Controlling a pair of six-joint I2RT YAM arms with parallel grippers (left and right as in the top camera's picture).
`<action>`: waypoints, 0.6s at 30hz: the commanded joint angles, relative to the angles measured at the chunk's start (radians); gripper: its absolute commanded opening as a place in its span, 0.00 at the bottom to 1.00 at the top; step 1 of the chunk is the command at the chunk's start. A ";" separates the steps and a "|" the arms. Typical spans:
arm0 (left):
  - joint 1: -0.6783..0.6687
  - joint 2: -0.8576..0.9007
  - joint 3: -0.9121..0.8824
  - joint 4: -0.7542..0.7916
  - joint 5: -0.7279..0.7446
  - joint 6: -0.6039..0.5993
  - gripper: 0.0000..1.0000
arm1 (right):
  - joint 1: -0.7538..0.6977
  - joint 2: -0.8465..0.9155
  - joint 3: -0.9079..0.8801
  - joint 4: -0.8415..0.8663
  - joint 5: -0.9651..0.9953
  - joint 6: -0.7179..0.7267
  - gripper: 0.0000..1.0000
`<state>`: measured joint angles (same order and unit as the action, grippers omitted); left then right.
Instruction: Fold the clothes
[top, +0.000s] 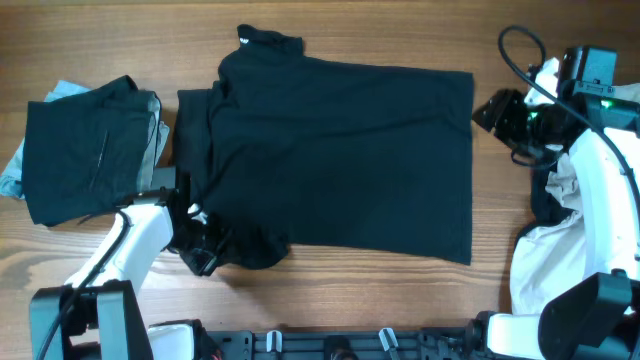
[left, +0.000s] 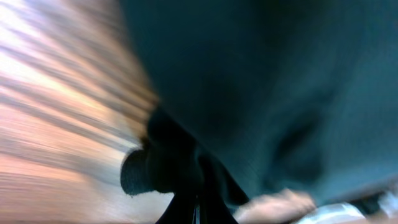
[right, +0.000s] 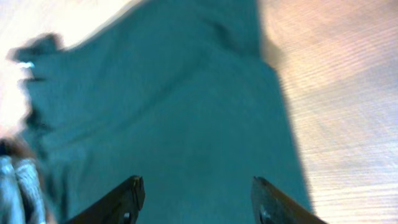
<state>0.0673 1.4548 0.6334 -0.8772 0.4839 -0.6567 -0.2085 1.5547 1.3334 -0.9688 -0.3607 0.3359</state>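
A dark teal T-shirt (top: 340, 160) lies spread flat across the middle of the table, collar at the top left. My left gripper (top: 205, 245) is at the shirt's lower left corner, shut on a bunched sleeve of the shirt (left: 168, 168). My right gripper (top: 490, 110) hovers just off the shirt's upper right edge, open and empty; in the right wrist view its fingers (right: 196, 193) spread over the shirt (right: 161, 112).
A folded pile of dark and light blue clothes (top: 90, 145) sits at the left edge. A heap of white and dark clothes (top: 560, 230) lies at the right under my right arm. Bare wood table (top: 400, 300) runs along the front.
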 joint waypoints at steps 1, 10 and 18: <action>0.002 -0.071 0.088 0.002 0.177 0.047 0.04 | -0.003 0.052 -0.002 -0.074 0.122 0.034 0.61; 0.003 -0.303 0.121 0.000 -0.156 0.047 0.04 | -0.005 0.108 -0.312 -0.200 0.125 0.085 0.56; 0.003 -0.329 0.121 -0.001 -0.169 0.050 0.04 | -0.005 0.108 -0.549 -0.149 0.090 0.139 0.47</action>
<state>0.0673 1.1412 0.7383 -0.8783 0.3340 -0.6254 -0.2085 1.6569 0.8364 -1.1515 -0.2611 0.4347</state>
